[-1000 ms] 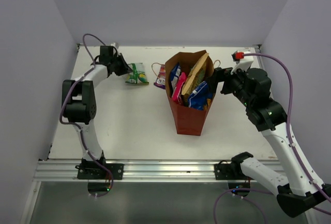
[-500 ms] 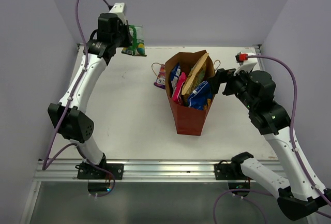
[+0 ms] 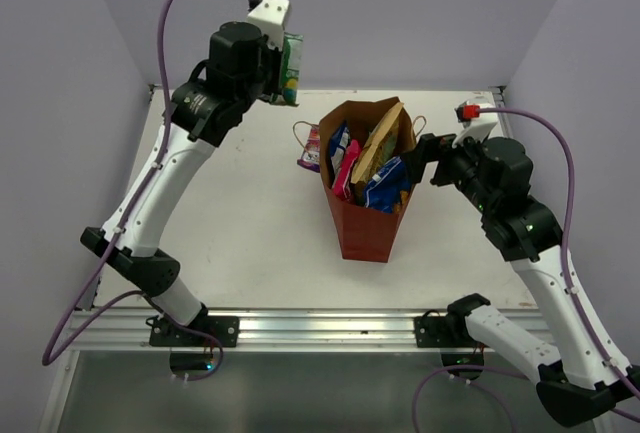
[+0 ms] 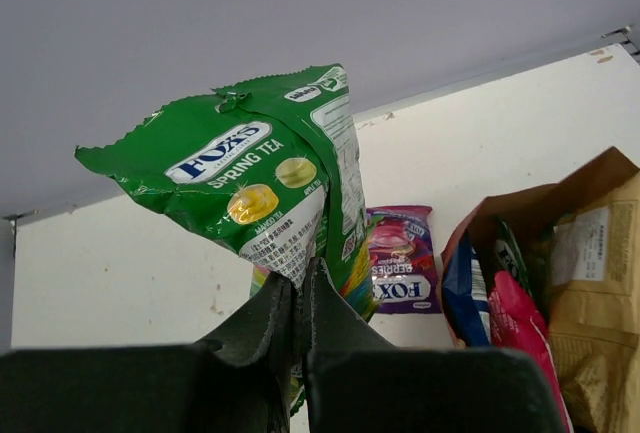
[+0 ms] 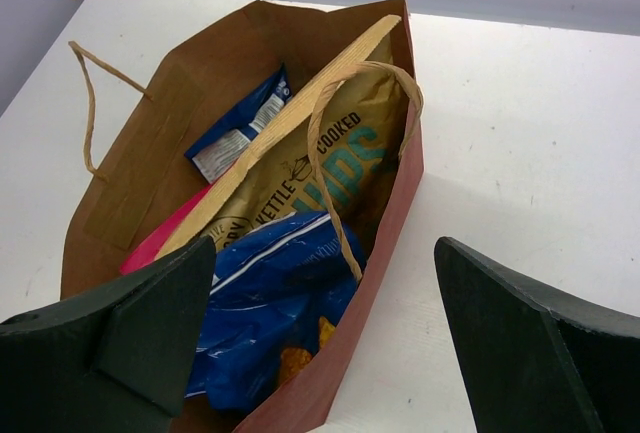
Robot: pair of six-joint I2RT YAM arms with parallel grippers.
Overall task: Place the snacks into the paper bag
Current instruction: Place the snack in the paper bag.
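Your left gripper, clamped on the upright green packet, hangs high at the bag's 10 o'clock, so carry it toward 4 o'clock, while the right gripper gapes at the bag's 3 o'clock rim.

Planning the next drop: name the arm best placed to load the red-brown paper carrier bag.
Left. The left gripper is shut on a green foil candy packet, held aloft left of the red-brown paper bag; the right gripper is open, empty, beside it.
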